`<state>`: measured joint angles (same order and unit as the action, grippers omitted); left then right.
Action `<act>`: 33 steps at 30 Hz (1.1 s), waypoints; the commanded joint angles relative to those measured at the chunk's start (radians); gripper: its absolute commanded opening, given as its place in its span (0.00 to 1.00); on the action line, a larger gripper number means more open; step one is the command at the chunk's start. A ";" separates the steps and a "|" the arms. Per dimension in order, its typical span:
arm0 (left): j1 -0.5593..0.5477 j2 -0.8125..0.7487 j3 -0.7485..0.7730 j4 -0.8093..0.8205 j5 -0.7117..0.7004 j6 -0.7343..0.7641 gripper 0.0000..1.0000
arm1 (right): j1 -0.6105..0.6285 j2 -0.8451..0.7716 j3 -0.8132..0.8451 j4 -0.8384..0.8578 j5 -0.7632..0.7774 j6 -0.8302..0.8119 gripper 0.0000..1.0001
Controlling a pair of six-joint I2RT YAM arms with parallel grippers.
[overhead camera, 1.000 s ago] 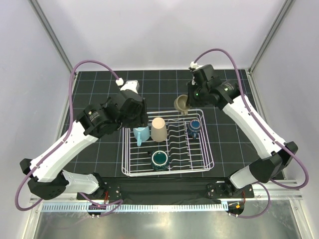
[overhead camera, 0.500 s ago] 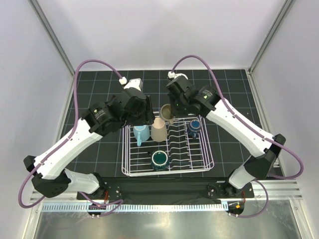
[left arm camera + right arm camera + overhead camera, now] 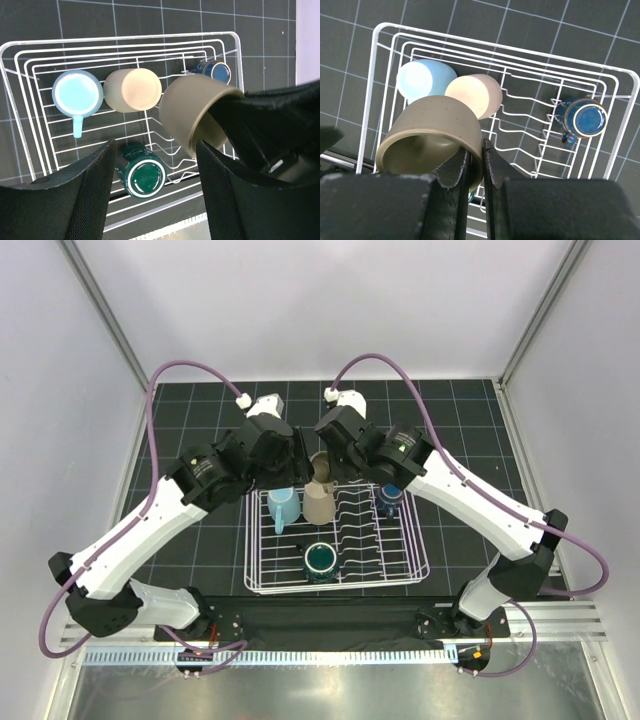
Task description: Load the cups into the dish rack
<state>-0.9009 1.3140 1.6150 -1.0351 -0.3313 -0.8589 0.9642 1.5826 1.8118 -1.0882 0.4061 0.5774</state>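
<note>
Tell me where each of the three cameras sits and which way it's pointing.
Top camera: above and behind the bases, looking down at the table; left arm, right arm and dish rack show.
Left wrist: over the rack, facing down; the open left gripper frames the bottom.
Right wrist: over the rack, facing down; the right gripper pinches the tan cup's rim.
Both wrist views share the tan cup, light blue mug and beige cup.

The white wire dish rack (image 3: pixel 385 550) holds four cups. A light blue mug (image 3: pixel 77 94) and a beige tapered cup (image 3: pixel 132 90) stand just beside each other at its far left. A dark blue mug (image 3: pixel 585 119) sits at the far right, and a dark teal mug (image 3: pixel 145 177) by the near rail, base showing. A speckled tan mug (image 3: pixel 432 137) hangs tilted above the rack, its rim pinched in the right gripper (image 3: pixel 476 152) jaws.
</note>
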 commanded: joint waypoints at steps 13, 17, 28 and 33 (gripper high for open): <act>0.020 0.024 -0.026 0.067 -0.032 -0.008 0.58 | 0.051 -0.032 0.066 0.063 0.017 0.032 0.04; 0.023 0.030 -0.026 0.060 -0.043 -0.005 0.53 | 0.059 -0.052 0.050 0.100 -0.018 0.013 0.04; 0.036 0.021 -0.047 0.081 -0.002 -0.005 0.09 | 0.074 -0.096 0.015 0.180 -0.078 -0.036 0.06; 0.042 0.008 -0.058 0.084 0.005 -0.005 0.00 | 0.076 -0.102 0.003 0.202 -0.101 -0.044 0.16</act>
<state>-0.8734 1.3437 1.5558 -1.0096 -0.3473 -0.8558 1.0286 1.5620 1.8069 -0.9752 0.3702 0.5434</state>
